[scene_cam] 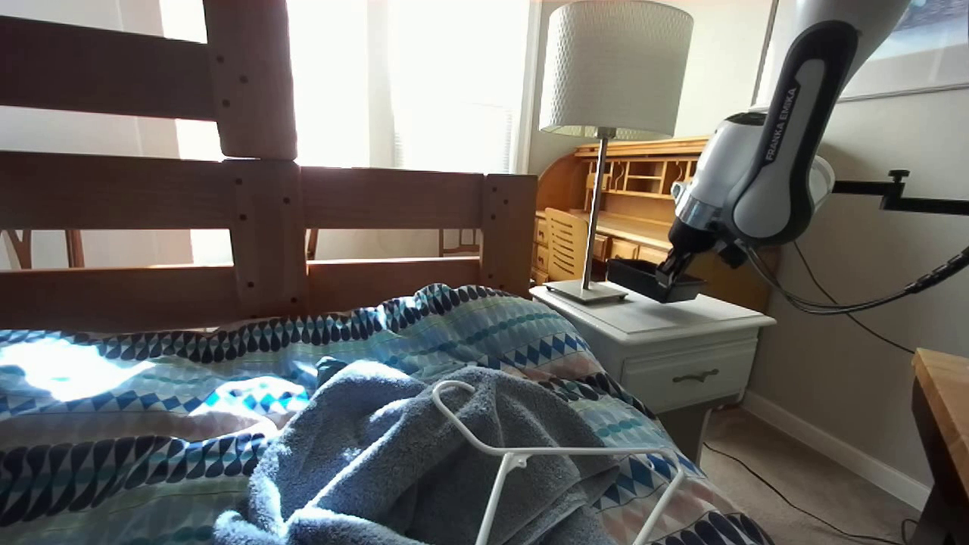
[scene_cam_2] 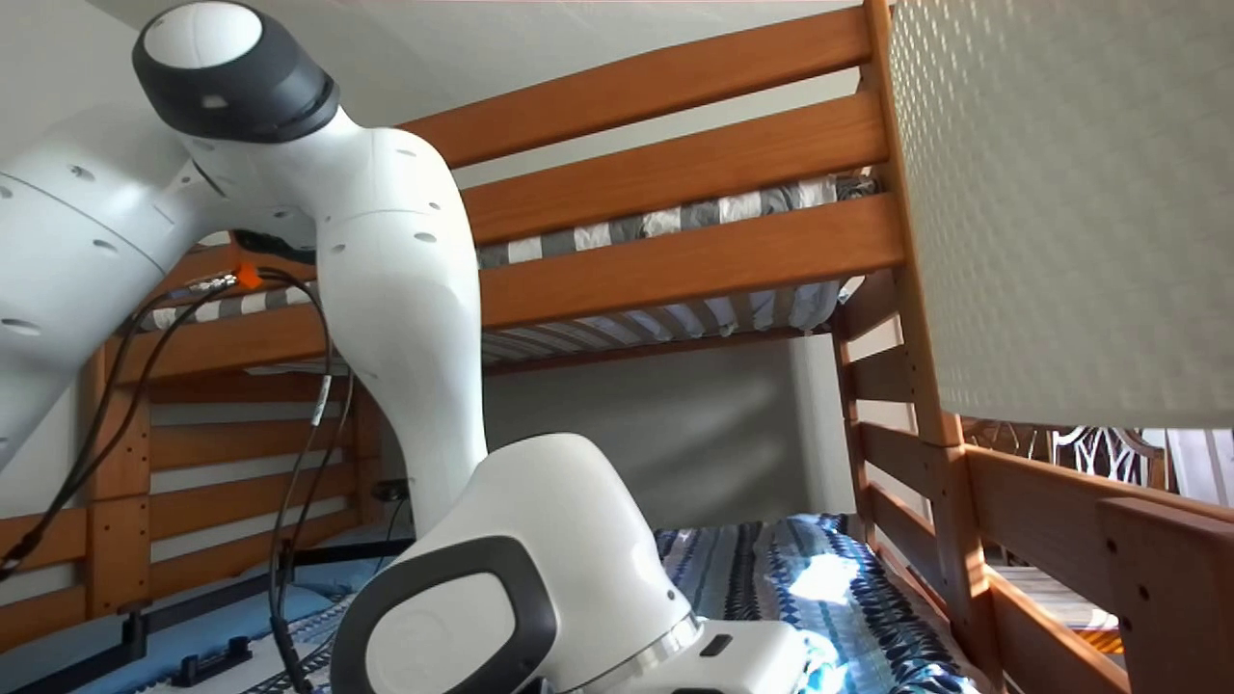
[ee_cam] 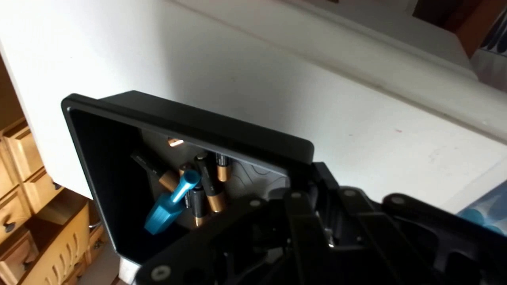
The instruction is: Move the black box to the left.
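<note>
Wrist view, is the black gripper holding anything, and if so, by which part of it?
Yes: the open-topped black rectangular box, pinched in the gripper by a side wall, close to a corner.

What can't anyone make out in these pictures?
Part of the black box: behind the gripper, wrist view.
Any lettering on the batteries: too small, wrist view.
Lampshade: cut off by top and right edges, in an exterior view.
Framed picture: partly behind the arm, in an exterior view.
</note>
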